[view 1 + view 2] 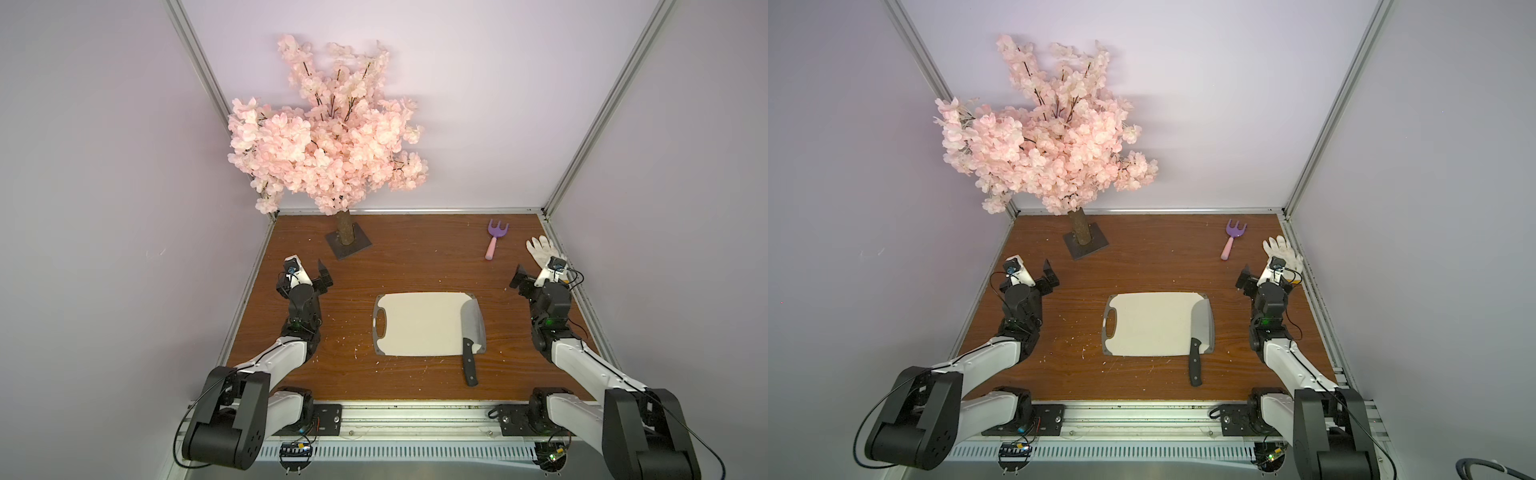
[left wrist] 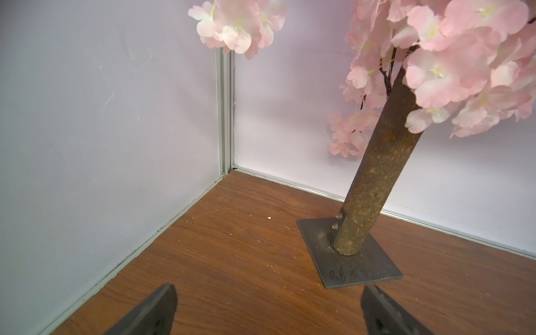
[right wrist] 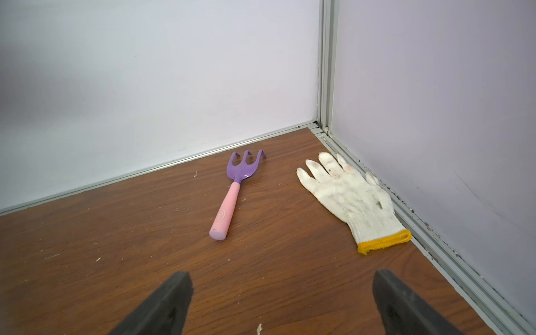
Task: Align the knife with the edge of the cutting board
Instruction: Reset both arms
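Observation:
The off-white cutting board [image 1: 415,324] [image 1: 1148,324] lies flat in the middle of the wooden table, its handle hole at the left end. The knife [image 1: 473,328] [image 1: 1201,326] rests along the board's right end: silver blade on the board, black handle [image 1: 469,365] reaching past the near edge onto the table. My left gripper [image 1: 323,276] [image 1: 1049,276] [image 2: 268,290] hovers open and empty left of the board, facing the tree. My right gripper [image 1: 519,279] [image 1: 1244,279] [image 3: 282,274] is open and empty right of the board. Neither wrist view shows the knife or board.
A pink blossom tree stands on a grey base plate [image 1: 348,246] [image 2: 356,261] at the back left. A purple-and-pink toy fork [image 1: 494,239] [image 3: 232,191] and a white glove [image 1: 540,249] [image 3: 348,197] lie at the back right. Walls enclose three sides.

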### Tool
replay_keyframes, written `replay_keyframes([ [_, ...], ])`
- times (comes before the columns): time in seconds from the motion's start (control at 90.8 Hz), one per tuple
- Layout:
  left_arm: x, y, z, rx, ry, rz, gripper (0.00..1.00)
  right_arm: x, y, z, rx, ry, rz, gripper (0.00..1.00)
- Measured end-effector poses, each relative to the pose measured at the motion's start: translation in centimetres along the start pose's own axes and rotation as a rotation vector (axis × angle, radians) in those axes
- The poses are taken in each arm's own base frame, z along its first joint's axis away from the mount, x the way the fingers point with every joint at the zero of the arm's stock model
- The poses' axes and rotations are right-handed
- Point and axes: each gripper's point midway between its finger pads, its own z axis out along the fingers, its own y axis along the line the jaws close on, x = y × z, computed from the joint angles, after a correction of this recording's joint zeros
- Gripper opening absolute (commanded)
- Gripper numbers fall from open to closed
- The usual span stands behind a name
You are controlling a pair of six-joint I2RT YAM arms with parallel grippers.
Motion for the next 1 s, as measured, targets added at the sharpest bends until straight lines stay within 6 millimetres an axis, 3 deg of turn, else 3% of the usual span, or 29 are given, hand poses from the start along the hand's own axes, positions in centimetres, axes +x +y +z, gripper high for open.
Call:
replay_keyframes([
  [0.198,0.1,-0.7,0.2,0.048,-0.009,0.045,1.00,0.6,0.0,0.2,-0.011,-0.008,-0.034,0.99],
  [0.451,2.0,-0.6,0.3,0.091,0.011,0.090,0.99,1.1,-0.3,0.2,-0.009,-0.036,-0.056,0.99],
  [0.705,1.7,-1.0,0.4,0.153,-0.004,0.088,0.99,2.5,-0.5,0.2,-0.007,-0.029,-0.082,0.99],
  [1.002,3.8,-1.2,0.5,0.168,0.067,0.112,0.99,3.0,0.2,0.4,-0.051,-0.042,-0.078,0.99],
])
